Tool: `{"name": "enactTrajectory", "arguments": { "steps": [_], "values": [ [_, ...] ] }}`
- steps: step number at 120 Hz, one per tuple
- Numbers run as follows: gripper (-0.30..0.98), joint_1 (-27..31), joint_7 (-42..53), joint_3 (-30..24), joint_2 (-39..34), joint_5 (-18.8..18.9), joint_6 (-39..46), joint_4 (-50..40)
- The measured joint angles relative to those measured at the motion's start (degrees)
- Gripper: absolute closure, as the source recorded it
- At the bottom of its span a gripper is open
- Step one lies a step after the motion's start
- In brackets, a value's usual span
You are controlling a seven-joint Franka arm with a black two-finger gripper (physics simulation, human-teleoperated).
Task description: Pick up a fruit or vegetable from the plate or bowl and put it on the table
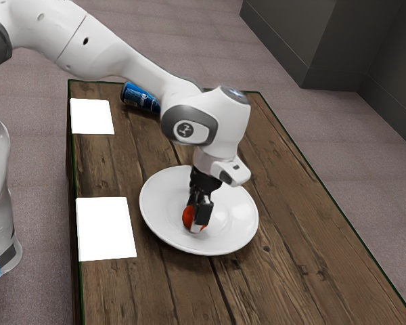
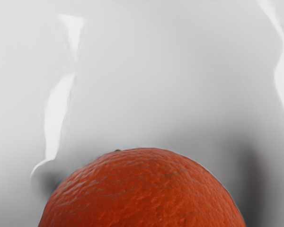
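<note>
In the exterior view the black gripper [image 1: 197,215] points down into the white plate [image 1: 158,218], right at the orange fruit [image 1: 188,218]. Part of the fruit is hidden behind the gripper, and whether it is gripped cannot be made out. The fruit is low over the plate's middle; any contact with the plate is hidden. From the wrist, the orange fruit [image 2: 144,194] appears large and rounded just under the hand, with the pale, shiny plate [image 2: 146,75] behind it.
A blue can [image 1: 140,98] lies on its side at the wooden table's [image 1: 284,271] far end, partly behind the arm. Two white rectangles, one nearer [image 1: 105,229] and one farther [image 1: 92,116], lie along the table edge at the exterior view's left.
</note>
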Motion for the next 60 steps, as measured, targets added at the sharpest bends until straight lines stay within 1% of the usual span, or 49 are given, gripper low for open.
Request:
{"name": "enactTrajectory", "arguments": {
  "steps": [19, 25, 41, 47, 60],
  "values": [
    [0.01, 0.02, 0.24, 0.00, 1.29, 0.00, 0.94, 0.00],
    [0.06, 0.12, 0.29, 0.00, 1.59, -0.03, 1.12, 0.00],
    [0.27, 0.34, 0.41, 0.09, 1.81, -0.04, 1.35, 0.06],
    [0.30, 0.36, 0.39, 0.15, 1.81, 0.06, 1.39, 0.10],
    [0.33, 0.27, 0.31, 0.42, 1.59, 0.28, 1.28, 0.24]
  ]
}}
